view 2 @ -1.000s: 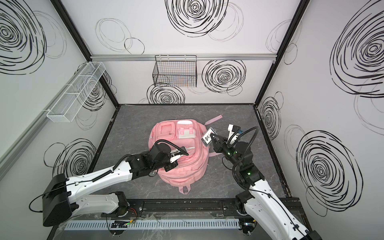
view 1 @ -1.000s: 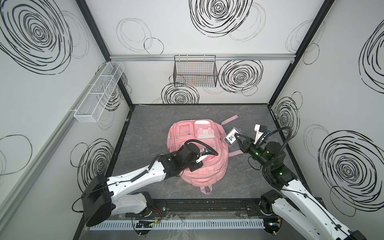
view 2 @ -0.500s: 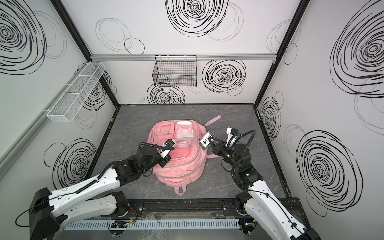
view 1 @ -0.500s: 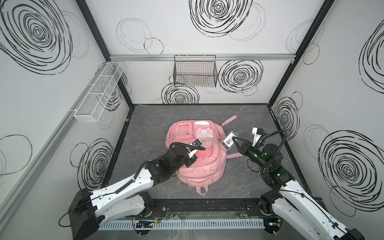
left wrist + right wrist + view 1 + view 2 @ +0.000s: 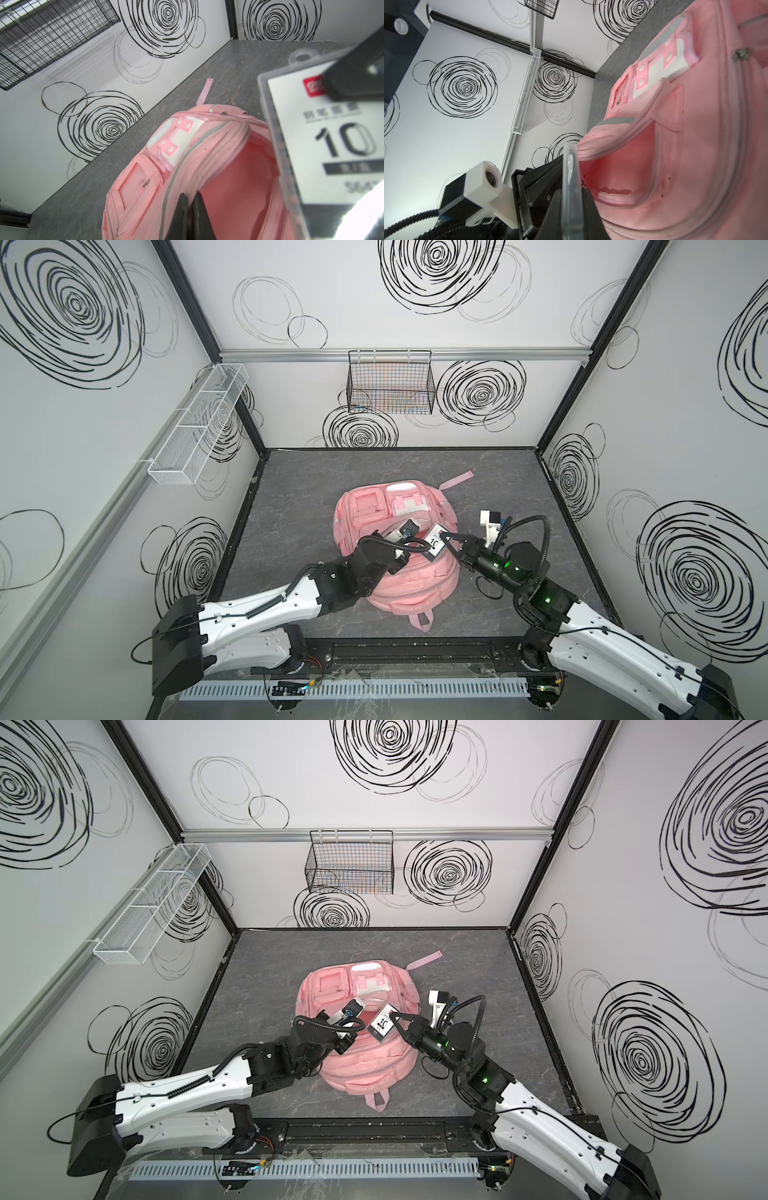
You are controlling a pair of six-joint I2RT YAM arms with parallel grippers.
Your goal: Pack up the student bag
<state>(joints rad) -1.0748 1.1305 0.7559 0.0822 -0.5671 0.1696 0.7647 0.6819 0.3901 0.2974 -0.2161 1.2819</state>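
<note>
Nearest, in from 7 o'clock, left hand [image 5: 190,195]: pressed shut, pinches the raised lip of the open main pocket of the student bag [image 5: 415,585]. In from 4 o'clock, right hand [image 5: 444,542]: clamps a flat clear case [image 5: 434,546] with a white label reading 10, and holds it tilted at the open mouth, close beside the left hand. Cannot tell whether case and fabric touch.

Bag itself: front up at the centre of the grey desk [image 5: 316,497]. Carry loop [image 5: 420,620] toward 6 o'clock, small front pockets and white flap [image 5: 405,504] toward 12, loose pink strap [image 5: 457,480] toward 1 o'clock.

Farther, at 10 o'clock on the side wall: white mesh tray [image 5: 199,423]. Farthest, at 12 o'clock on the back wall: black wire basket [image 5: 390,385].
</note>
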